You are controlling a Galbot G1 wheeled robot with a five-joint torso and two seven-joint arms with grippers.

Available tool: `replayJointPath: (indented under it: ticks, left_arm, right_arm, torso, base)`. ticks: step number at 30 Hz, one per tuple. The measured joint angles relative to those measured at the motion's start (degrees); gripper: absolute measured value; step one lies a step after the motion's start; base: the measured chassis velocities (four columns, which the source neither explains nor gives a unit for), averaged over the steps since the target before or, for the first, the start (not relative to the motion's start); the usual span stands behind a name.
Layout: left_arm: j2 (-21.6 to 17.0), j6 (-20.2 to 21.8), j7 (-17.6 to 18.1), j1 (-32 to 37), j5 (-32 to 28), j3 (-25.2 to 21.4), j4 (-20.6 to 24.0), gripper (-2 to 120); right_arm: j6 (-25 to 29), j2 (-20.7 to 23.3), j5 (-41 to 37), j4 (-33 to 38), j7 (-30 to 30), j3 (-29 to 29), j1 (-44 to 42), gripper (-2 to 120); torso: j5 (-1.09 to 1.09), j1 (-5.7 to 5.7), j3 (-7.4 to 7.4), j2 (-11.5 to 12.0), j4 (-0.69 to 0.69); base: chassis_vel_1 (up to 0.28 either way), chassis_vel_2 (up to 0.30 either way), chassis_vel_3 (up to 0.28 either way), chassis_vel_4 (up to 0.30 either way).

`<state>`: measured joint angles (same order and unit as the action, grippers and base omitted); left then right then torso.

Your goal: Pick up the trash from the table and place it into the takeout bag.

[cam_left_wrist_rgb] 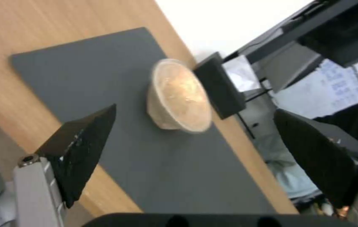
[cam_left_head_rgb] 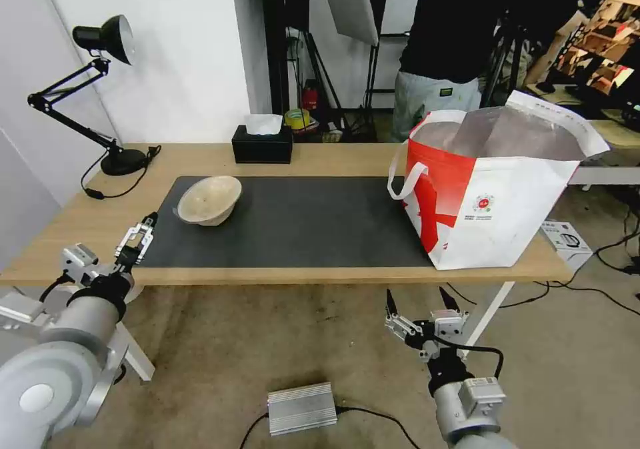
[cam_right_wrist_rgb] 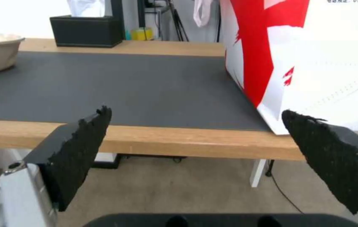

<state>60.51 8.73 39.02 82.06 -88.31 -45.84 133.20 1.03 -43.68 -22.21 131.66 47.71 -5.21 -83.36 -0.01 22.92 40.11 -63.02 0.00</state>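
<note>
Now L gripper (cam_left_head_rgb: pixel 148 223) is held wide open nr bowl (cam_left_head_rgb: pixel 207 199); R gripper (cam_left_head_rgb: pixel 420 298) is kept open, empty, nr table's front edge, nr bag (cam_left_head_rgb: pixel 493 189).

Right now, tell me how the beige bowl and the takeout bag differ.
The bowl is small, plain beige and resting on its base on the mat; the bag is far larger, red and white, and stands upright. The bowl lies at the mat's left end, the bag at its right end. Both are open and rest on the table.

The table (cam_left_head_rgb: pixel 320 159) bears mat (cam_left_head_rgb: pixel 300 225), lamp (cam_left_head_rgb: pixel 100 102), tissue box (cam_left_head_rgb: pixel 262 145).
</note>
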Motion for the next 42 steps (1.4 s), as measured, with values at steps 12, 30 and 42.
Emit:
replayJointPath:
  ticks: [12,30,42]
  left_arm:
    - [-1.6,0.2,3.4,-3.2,-1.3,2.7,-3.0,100]
    - [-6.2,2.0,4.2,-8.6,-9.2,3.5,-7.4,100]
    - [-7.2,2.7,5.1,-13.3,-10.7,5.6,-12.2,100]
  right_arm:
    - [0.0,0.0,0.0,0.0,0.0,0.0,0.0,100]
    - [0.0,0.0,0.0,0.0,0.0,0.0,0.0,100]
    - [0.0,0.0,0.0,0.0,0.0,0.0,0.0,100]
  torso:
    - [0.0,0.0,0.0,0.0,0.0]
    - [0.01,0.0,0.0,0.0,0.0]
    - [0.0,0.0,0.0,0.0,0.01]
  base:
    - [0.0,0.0,0.0,0.0]
    - [0.0,0.0,0.0,0.0]
    - [0.0,0.0,0.0,0.0]
